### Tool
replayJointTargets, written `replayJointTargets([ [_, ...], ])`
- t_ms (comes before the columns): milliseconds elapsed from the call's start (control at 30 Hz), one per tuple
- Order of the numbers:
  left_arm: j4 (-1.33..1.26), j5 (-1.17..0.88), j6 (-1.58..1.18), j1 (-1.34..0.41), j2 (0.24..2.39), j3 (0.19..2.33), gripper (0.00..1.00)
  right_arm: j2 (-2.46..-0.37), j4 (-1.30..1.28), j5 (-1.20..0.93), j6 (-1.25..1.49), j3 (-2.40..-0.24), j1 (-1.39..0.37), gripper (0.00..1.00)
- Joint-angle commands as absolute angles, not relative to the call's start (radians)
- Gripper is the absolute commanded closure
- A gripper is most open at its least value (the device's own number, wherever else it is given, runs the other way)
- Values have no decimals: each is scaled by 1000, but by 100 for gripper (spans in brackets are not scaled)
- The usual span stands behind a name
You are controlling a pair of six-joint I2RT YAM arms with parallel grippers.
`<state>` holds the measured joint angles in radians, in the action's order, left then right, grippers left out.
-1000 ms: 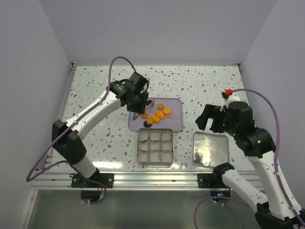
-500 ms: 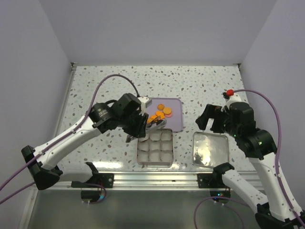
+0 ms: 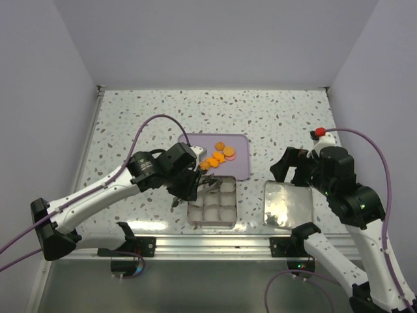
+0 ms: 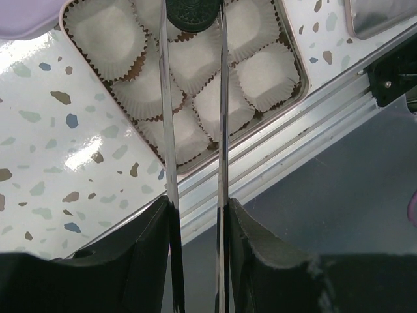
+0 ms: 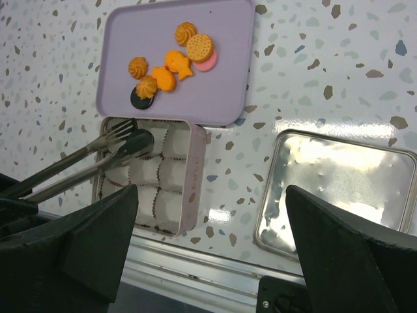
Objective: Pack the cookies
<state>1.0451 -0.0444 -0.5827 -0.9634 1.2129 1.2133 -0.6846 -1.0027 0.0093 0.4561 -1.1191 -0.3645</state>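
Several cookies, mostly orange with one pinkish and one black, lie on a lilac tray; they also show in the right wrist view. My left gripper is shut on metal tongs. The tongs pinch a black cookie over the back row of white paper cups in the open pink tin. The tongs and black cookie also show in the right wrist view, above the tin. My right gripper is open and empty, above the table right of the tray.
The tin's lid lies upside down, silver side up, right of the tin; it also shows in the right wrist view. The aluminium rail at the table's near edge runs just below the tin.
My left arm has swung from the tray toward me, carrying the black cookie in the tongs to above the tin. My right arm has shifted slightly right.
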Motion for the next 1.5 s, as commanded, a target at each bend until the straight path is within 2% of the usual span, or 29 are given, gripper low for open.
replayJointTargets([
  [0, 994, -6, -617, -973, 1212, 1200, 70, -677, -1020, 5, 457, -1115, -367, 1],
  [633, 997, 43, -623, -973, 1261, 1259, 50, -684, -1005, 46, 436, -1118, -402, 1],
  [933, 1026, 48, -615, -973, 1270, 1304, 50, -678, -1002, 55, 434, -1108, -402, 1],
  [1233, 1120, 170, -637, -966, 1296, 1419, 50, -681, -1000, 52, 437, -1103, -402, 1],
  [1467, 1124, 204, -641, -858, 1324, 1428, 50, -684, -1002, 46, 440, -1098, -402, 1],
])
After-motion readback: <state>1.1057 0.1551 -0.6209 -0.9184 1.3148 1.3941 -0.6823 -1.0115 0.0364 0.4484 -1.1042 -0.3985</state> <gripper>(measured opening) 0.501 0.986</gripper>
